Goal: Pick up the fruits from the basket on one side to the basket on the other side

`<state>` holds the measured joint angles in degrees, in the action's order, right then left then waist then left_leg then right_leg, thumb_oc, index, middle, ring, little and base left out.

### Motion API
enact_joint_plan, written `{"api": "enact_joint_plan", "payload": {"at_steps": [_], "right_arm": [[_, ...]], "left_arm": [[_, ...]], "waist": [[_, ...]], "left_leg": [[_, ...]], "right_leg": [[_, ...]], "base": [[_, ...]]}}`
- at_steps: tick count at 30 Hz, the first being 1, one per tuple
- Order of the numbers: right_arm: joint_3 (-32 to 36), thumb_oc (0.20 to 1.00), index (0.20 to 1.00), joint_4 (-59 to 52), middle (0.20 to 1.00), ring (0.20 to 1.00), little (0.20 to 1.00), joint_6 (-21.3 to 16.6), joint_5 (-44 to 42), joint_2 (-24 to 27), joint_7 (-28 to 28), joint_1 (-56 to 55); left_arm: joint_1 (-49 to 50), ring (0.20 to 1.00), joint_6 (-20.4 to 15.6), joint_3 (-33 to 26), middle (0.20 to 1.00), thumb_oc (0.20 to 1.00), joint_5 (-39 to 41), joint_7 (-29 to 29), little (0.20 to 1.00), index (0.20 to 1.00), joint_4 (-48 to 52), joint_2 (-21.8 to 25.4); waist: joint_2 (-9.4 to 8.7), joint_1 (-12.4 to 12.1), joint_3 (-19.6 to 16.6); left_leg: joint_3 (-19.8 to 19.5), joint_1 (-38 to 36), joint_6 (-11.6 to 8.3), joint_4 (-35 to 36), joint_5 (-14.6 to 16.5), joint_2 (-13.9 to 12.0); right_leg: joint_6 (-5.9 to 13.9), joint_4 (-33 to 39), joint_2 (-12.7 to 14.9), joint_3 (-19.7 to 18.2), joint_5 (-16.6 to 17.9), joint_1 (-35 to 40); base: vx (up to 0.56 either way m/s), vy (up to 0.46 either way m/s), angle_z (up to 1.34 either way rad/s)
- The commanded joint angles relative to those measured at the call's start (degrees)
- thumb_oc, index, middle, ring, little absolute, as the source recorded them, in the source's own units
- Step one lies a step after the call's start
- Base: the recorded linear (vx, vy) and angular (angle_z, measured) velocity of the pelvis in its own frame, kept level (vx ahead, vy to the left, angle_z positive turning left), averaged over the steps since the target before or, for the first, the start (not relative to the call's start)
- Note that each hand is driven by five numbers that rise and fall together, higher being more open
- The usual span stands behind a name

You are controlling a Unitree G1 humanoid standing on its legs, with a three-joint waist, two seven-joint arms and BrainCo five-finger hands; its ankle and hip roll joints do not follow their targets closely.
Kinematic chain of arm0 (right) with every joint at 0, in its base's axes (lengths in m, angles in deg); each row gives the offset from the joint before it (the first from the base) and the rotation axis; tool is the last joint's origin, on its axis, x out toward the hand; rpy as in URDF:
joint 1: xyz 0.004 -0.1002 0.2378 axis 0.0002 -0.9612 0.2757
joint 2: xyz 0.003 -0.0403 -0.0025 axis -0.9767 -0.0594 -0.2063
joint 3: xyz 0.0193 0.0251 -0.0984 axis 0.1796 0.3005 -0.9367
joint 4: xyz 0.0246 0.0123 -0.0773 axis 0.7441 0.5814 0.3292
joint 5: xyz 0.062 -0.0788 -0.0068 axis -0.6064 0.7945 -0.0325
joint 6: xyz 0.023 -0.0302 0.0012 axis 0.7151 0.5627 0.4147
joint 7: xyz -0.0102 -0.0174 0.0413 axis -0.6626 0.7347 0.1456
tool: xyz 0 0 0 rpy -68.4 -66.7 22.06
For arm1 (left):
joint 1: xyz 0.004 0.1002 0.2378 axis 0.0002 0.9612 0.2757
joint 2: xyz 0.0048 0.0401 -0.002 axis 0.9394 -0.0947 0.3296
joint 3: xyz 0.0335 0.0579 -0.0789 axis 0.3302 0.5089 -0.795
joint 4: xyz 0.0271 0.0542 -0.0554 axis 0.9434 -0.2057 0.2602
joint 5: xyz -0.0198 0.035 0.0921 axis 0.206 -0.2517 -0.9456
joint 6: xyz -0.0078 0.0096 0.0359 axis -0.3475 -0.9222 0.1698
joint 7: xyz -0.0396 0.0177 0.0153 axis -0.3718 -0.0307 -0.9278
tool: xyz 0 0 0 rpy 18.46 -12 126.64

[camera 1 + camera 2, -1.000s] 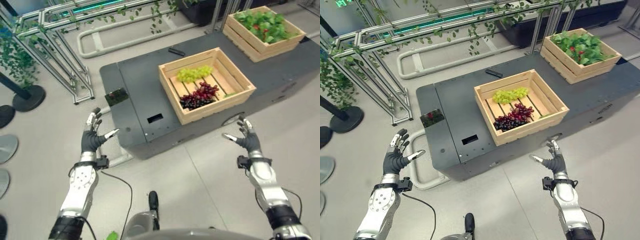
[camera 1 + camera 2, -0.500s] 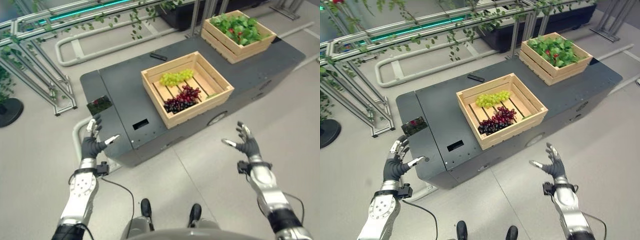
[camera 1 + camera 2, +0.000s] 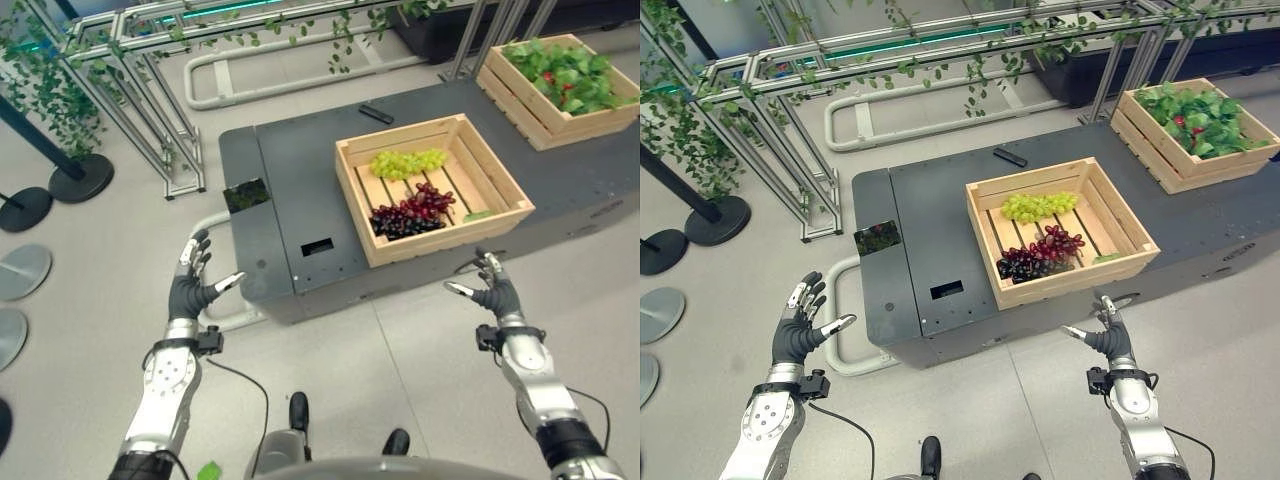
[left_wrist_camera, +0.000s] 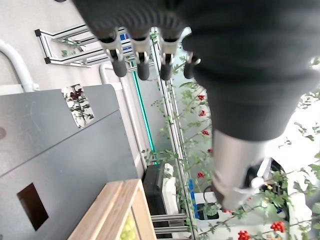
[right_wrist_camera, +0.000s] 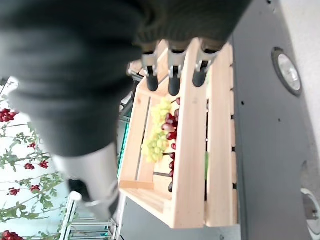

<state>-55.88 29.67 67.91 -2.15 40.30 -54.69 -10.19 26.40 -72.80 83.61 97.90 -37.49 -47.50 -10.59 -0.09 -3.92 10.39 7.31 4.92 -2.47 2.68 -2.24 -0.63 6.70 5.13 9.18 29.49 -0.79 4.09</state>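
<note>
- Fingers of the left hand (image 3: 190, 290) and right hand (image 3: 494, 290) are spread and hold nothing, both hovering over the floor short of the dark platform (image 3: 290, 190).
- Progress: 2 bunches, green grapes (image 3: 407, 161) and purple grapes (image 3: 412, 213), lie in the near crate (image 3: 448, 238); the far crate (image 3: 540, 110) holds leafy greens with red bits.
- Both bunches sit well beyond the right fingertips, behind the crate wall.

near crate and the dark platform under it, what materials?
Near crate: looks like unfinished pale wood, with slatted boards, visible grain and gaps between the floor slats under the green grapes and dark red grapes. Platform: probably painted or powder-coated sheet metal, going by its matte dark grey, flat panels with seams and a rectangular cut-out; a plastic skin can't be ruled out.
</note>
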Motion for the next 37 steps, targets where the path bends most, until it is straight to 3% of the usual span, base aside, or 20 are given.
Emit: {"api": "enact_joint_plan", "payload": {"at_steps": [1, 16, 37], "right_arm": [[2.17, 1.0, 1.0, -1.88, 1.0, 1.0, 1.0, -2.58, -1.05, 1.9, -0.92, 1.67], [1.38, 1.0, 1.0, -1.84, 1.0, 1.0, 1.0, -3.76, -2.98, -0.65, 0.0, 1.53], [0.21, 1.0, 1.0, -3.55, 1.0, 1.0, 1.0, -4.58, -1.21, -0.63, 0.19, 1.4]], "left_arm": [[-2.89, 1.0, -2.06, -0.85, 1.0, 1.0, 1.89, 0.49, 1.0, 1.0, 1.97, -0.27], [-0.58, 1.0, -0.63, -0.29, 1.0, 1.0, 2.22, 1.2, 1.0, 1.0, -10.34, -2.09], [0.63, 1.0, 0.06, 1.59, 1.0, 1.0, 3.91, 2.92, 1.0, 1.0, -15.06, -2.97]], "waist": [[-1.19, -0.36, -1.13], [-1.12, -0.87, -2.07], [-1.43, -1.32, -2.82]], "left_leg": [[0.83, -4.7, -2.06, -1.96, 3.65, 0.44], [1.14, -5.16, -2.02, -2.05, 4.13, 1.03], [0.94, -5.89, -1.97, -1.6, 4.14, 1.12]], "right_leg": [[1.53, -0.74, 2.05, 0.17, 4.75, -3.73], [1.8, -0.2, 2.52, 0.83, 4.65, -2.42], [2.04, -0.13, 2.88, 1.23, 4.91, -1.66]], "base": [[0.02, -0.008, 0.09], [0.0, 0.001, 0.02], [0.0, 0.0, 0.0]]}}
